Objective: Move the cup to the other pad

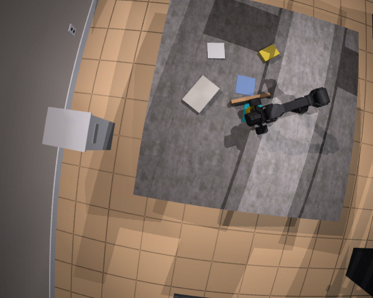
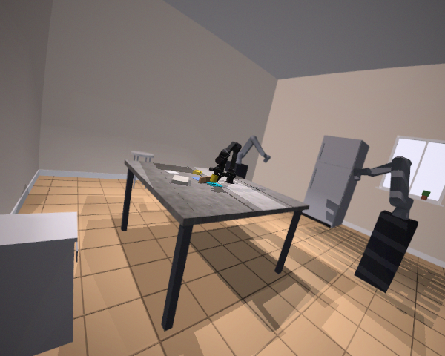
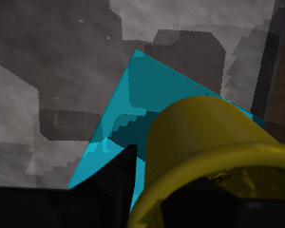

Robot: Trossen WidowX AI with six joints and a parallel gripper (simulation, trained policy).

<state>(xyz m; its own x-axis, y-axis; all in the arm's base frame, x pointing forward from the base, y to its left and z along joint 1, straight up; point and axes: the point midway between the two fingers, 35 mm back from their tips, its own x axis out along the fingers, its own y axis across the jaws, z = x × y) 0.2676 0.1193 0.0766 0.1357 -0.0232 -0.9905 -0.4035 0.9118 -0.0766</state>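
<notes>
The yellow cup [image 1: 249, 110] [image 2: 213, 178] [image 3: 204, 125] is at the cyan pad [image 1: 244, 118] [image 2: 217, 185] [image 3: 152, 81]. My gripper [image 3: 145, 152] is shut on the cup's wall near the rim, one finger outside and one inside. The cup's lower end is over the pad in the wrist view, near one pad edge; it looks low, but any gap beneath it is too small to tell. The cup leans slightly in the exterior view. The marbles cannot be made out inside the cup. The blue pad [image 1: 245, 84] is bare, across the wooden bar.
The wooden bar [image 1: 236, 100] [image 2: 205, 179] [image 3: 282, 90] stands between the pads, close beside the cup. A cream block [image 1: 201, 94] [image 2: 180, 179], a white square [image 1: 216, 51] and a yellow block [image 1: 268, 53] [image 2: 196, 172] lie on the grey table [image 1: 193, 166] [image 2: 199, 205].
</notes>
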